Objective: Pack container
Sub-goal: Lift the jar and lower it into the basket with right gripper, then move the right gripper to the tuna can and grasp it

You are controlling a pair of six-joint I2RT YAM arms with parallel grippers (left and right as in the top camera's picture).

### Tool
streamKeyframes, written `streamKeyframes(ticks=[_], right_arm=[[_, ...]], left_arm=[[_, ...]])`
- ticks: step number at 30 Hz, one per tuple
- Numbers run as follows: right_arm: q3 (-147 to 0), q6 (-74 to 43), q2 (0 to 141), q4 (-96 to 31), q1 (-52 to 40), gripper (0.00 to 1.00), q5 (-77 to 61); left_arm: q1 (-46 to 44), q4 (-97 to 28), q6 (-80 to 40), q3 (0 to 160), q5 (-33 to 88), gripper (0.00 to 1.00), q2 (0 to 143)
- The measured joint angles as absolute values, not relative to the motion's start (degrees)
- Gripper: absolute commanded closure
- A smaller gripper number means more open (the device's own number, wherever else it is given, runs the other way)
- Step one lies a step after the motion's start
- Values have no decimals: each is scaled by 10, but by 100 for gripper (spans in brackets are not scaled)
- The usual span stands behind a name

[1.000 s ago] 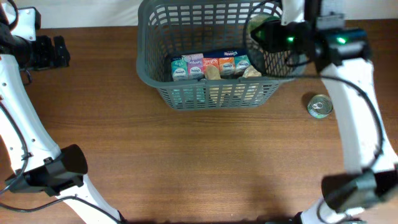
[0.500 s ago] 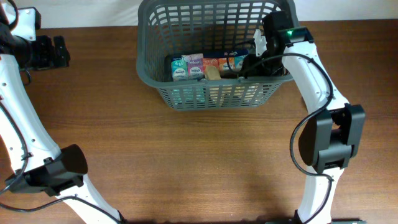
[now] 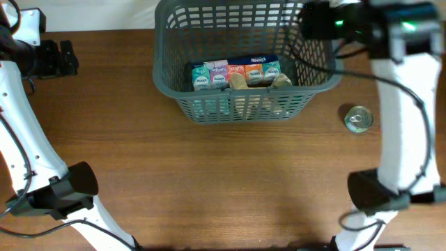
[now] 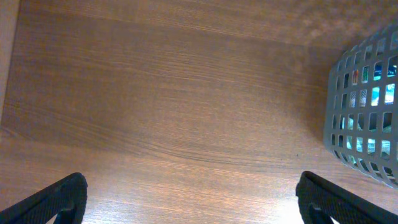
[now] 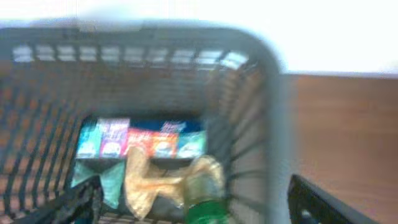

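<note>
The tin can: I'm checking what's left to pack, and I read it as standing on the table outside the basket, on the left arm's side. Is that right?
Not quite. The tin can does stand on the table outside the basket, but it is on the right arm's side, not the left. The overhead view shows this.
</note>
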State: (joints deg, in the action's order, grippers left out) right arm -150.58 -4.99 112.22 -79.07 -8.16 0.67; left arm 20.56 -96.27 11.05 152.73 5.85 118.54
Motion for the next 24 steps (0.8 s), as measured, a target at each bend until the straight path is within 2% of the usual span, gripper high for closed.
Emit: streamKeyframes(ticks=[2, 7, 9, 13, 24], right_arm=[[-1524, -61, 1091, -791, -53, 7, 54], [-1494, -114, 1108, -793, 90, 6, 77], [-1446, -132, 1135, -792, 157, 6, 58], [-1312, -154, 1176, -778, 228, 6, 31], [-945, -165, 1193, -548, 188, 1, 7]], left_arm=[[206, -963, 110, 1527, 59, 1, 1185], [206, -963, 110, 1527, 58, 1, 1185], [206, -963, 110, 1527, 59, 1, 1185], [206, -963, 110, 1527, 58, 1, 1185], [206, -962, 110, 1527, 59, 1, 1185]])
